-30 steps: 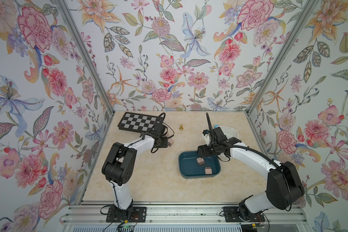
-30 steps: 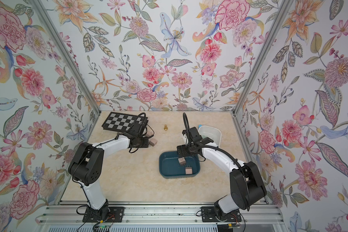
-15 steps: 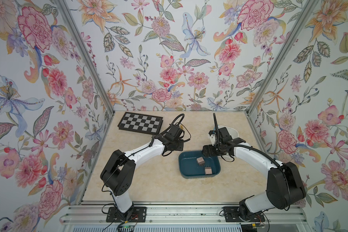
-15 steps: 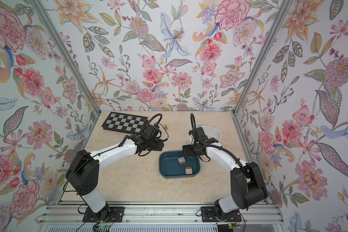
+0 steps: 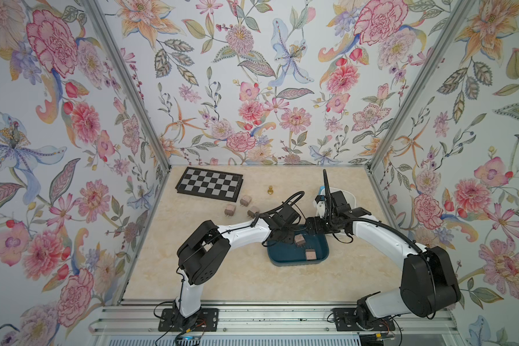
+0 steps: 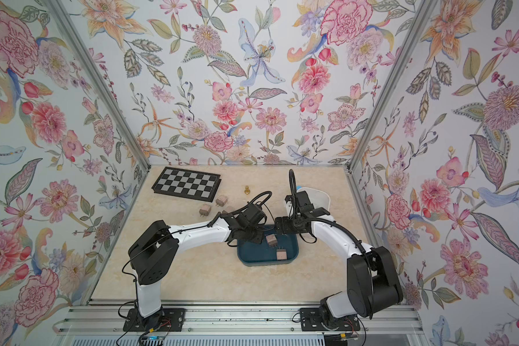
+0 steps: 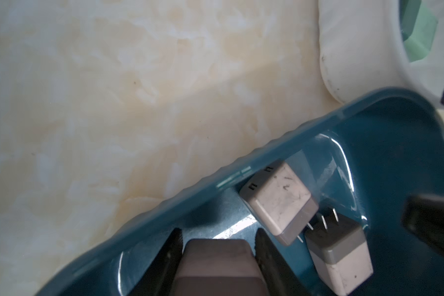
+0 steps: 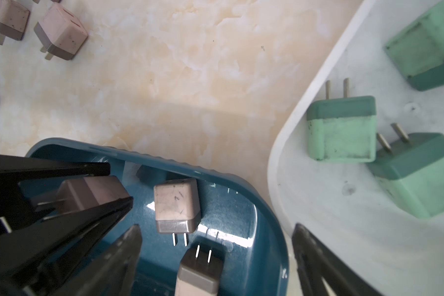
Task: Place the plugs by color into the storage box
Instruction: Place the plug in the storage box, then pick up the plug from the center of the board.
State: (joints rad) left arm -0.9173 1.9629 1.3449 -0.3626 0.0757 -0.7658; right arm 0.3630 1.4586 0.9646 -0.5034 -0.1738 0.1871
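My left gripper (image 7: pixel 219 232) is shut on a dusty pink plug (image 7: pixel 217 261) and hangs low over the far-left part of the teal storage box (image 5: pixel 294 264). Two pink plugs (image 5: pixel 299 240) (image 5: pixel 310 254) lie inside it, prongs towards each other. My right gripper (image 8: pixel 217 228) stands open and empty over the teal box's far right rim (image 8: pixel 164 160), beside the white box (image 8: pixel 318 205), which holds three mint green plugs (image 8: pixel 341 130). Three loose pink plugs (image 5: pixel 230 210) (image 5: pixel 245 200) (image 5: pixel 253 211) lie on the table near the chessboard.
A black and grey chessboard (image 5: pixel 209 186) lies at the back left, with a small gold pawn (image 5: pixel 270 190) to its right. A blue cylinder (image 5: pixel 321 188) shows behind the right wrist. Both arms meet over the teal box, close together. Floral walls enclose three sides.
My left arm swung right from the loose plugs by the chessboard to above the teal box, carrying a pink plug. The right gripper shifted slightly and stayed open.
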